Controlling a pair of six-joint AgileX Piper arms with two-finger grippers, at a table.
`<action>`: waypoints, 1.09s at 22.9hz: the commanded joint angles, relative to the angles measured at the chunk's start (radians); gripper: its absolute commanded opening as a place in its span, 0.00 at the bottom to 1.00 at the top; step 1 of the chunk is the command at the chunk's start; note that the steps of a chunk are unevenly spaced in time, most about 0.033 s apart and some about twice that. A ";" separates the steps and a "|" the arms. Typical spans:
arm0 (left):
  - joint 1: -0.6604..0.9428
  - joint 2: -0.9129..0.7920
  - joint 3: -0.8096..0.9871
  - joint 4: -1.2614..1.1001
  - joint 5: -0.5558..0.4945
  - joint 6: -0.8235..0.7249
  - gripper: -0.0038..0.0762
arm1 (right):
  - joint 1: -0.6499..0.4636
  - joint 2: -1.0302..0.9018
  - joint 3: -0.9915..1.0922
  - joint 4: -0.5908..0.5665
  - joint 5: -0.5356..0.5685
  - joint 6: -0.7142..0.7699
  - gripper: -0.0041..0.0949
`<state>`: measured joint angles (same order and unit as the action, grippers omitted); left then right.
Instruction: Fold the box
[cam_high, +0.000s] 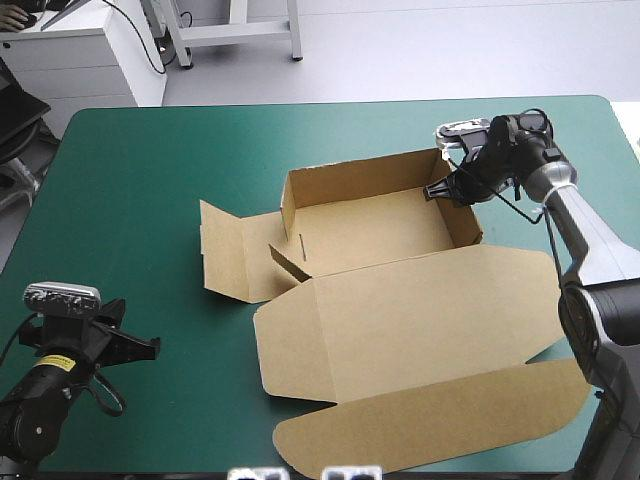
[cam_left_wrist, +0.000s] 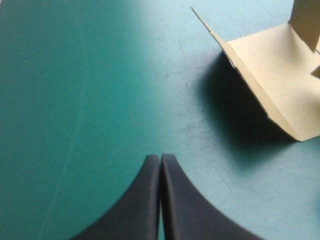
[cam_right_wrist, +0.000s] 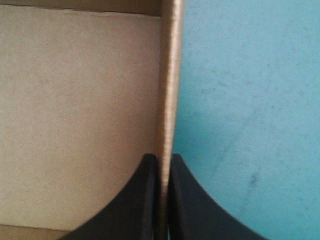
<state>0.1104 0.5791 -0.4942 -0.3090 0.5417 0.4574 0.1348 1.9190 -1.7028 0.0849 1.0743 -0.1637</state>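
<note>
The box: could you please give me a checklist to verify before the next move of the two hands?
1. The right hand grips the right wall of the box, one finger on each side: ok.
2. The right wall stands upright: ok.
3. The far wall stands upright: ok.
4. The left side panel is raised: not ok, it lies spread outward on the table.
5. The left hand is clear of the board: ok, shut over the bare teal-green cover.
6. The lid lies flat toward the near edge: ok.
</note>
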 joint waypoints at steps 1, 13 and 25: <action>0.002 -0.001 -0.026 -0.011 -0.069 -0.011 0.04 | -0.003 -0.033 -0.039 -0.024 0.168 -0.057 0.16; 0.002 -0.001 -0.026 0.254 -0.017 -0.257 0.04 | -0.003 -0.081 -0.235 -0.030 0.177 -0.047 0.44; 0.002 -0.001 -0.026 0.252 -0.019 -0.257 0.04 | -0.003 -0.024 -0.233 -0.036 0.177 -0.045 0.44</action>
<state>0.1104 0.5791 -0.4942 -0.0500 0.5851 0.2090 0.1357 1.9217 -1.9069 0.0566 1.2396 -0.2084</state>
